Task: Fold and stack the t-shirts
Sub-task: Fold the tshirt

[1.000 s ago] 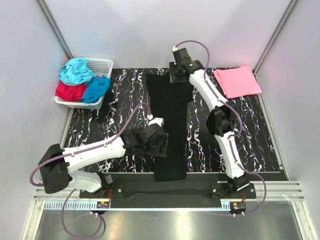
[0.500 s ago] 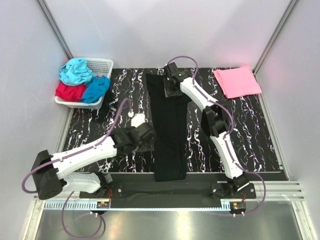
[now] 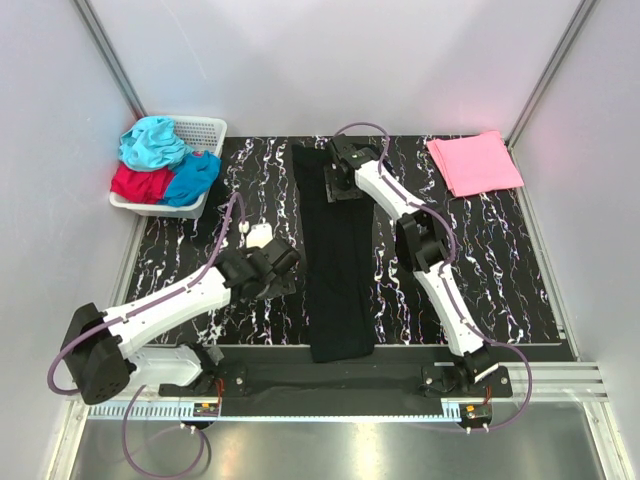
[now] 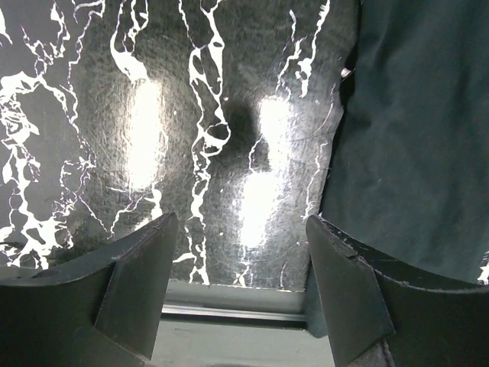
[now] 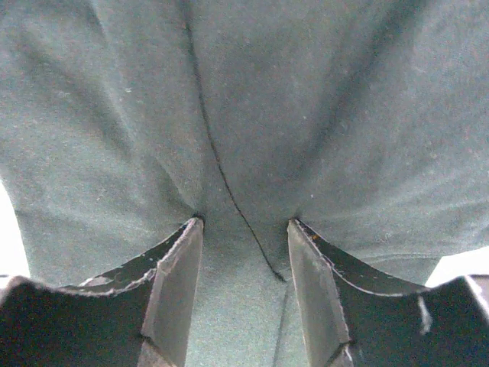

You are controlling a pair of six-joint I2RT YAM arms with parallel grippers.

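The black t-shirt (image 3: 340, 260) lies folded into a long narrow strip down the middle of the mat. My right gripper (image 3: 336, 186) is open at its far end. In the right wrist view its fingertips (image 5: 191, 229) press into the black cloth (image 5: 252, 99), with a seam running between them. My left gripper (image 3: 284, 262) is open and empty over bare mat just left of the strip, whose edge shows in the left wrist view (image 4: 412, 138). A folded pink t-shirt (image 3: 475, 162) lies at the far right. Teal (image 3: 150, 140), red (image 3: 135, 183) and blue (image 3: 192, 175) t-shirts are heaped in the basket.
The white lattice basket (image 3: 208, 128) stands at the far left corner of the black marbled mat (image 3: 500, 270). Grey walls close in both sides and the back. A metal rail (image 3: 560, 375) runs along the near edge by the arm bases.
My left gripper has drawn back to the left, off the black t-shirt's edge. My right gripper has moved left along the far end, onto the cloth.
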